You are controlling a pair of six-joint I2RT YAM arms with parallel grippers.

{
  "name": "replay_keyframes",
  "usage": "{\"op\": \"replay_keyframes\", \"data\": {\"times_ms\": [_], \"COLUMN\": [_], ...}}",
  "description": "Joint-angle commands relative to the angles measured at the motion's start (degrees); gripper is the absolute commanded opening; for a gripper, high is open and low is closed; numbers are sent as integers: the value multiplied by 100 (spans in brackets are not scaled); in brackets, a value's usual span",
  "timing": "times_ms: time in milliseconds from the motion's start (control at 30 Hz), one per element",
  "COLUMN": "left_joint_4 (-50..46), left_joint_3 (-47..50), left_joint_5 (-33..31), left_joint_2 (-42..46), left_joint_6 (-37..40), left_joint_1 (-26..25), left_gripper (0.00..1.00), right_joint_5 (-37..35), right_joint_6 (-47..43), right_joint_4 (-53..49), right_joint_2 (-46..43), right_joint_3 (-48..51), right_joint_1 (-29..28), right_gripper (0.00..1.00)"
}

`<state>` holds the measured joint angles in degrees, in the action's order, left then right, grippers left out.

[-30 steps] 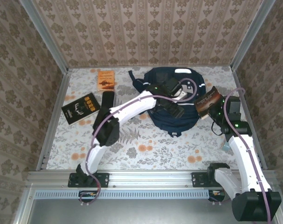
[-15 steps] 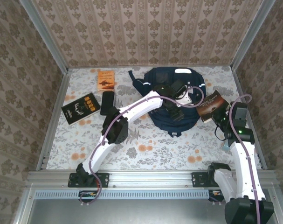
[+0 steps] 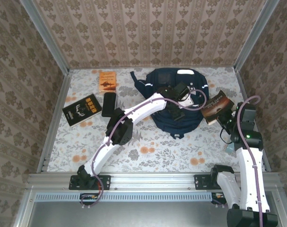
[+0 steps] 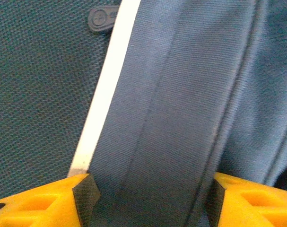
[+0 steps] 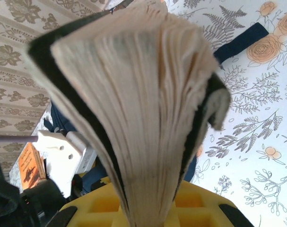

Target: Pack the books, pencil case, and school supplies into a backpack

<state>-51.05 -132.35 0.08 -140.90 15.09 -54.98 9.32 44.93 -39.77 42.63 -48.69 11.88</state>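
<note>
The backpack (image 3: 169, 80) lies flat on the flowered table (image 3: 148, 151), in the upper middle of the top view, with nothing packed into it yet as far as I can see. The left gripper (image 3: 177, 105) reaches onto its right part. In the left wrist view its fingers (image 4: 84, 198) stand apart on both sides of a raised fold of navy fabric beside a white stripe (image 4: 103, 94). I judge that they are placed so to pinch the fold and lift the opening, but they do not squeeze it now.

The right gripper (image 5: 148, 208) is clamped on the dark brown book (image 3: 216, 105), which hangs tilted just right of the backpack, above the table. In the right wrist view the book (image 5: 138, 94) points away from the fingers with its pale page edges fanned. This suits sliding it in once the bag is held open.

At the left of the top view the small orange book (image 3: 107, 81), the black book with gold lettering (image 3: 82, 109) and the black pencil case (image 3: 108, 104) lie on the table, well apart from the bag.
</note>
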Motion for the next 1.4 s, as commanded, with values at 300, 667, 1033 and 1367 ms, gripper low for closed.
{"op": "replay_keyframes", "data": {"times_ms": [300,667,1033,1367], "left_joint_4": [95,808,2674,3017], "left_joint_3": [-469,58,1401,963], "left_joint_5": [-548,-629,-1620,-2443], "left_joint_2": [-255,476,1951,1848], "left_joint_6": [152,-40,-417,-803], "left_joint_1": [83,159,185,201], "left_gripper": [50,10,2,0], "right_joint_5": [-76,408,276,92], "right_joint_6": [-217,-332,-756,-517], "right_joint_4": [-180,-323,-1104,-1340], "right_joint_2": [-266,-243,-291,-594], "right_joint_3": [-496,-520,-1139,-1117], "right_joint_1": [42,40,38,42], "right_gripper": [11,11,11,9]}}
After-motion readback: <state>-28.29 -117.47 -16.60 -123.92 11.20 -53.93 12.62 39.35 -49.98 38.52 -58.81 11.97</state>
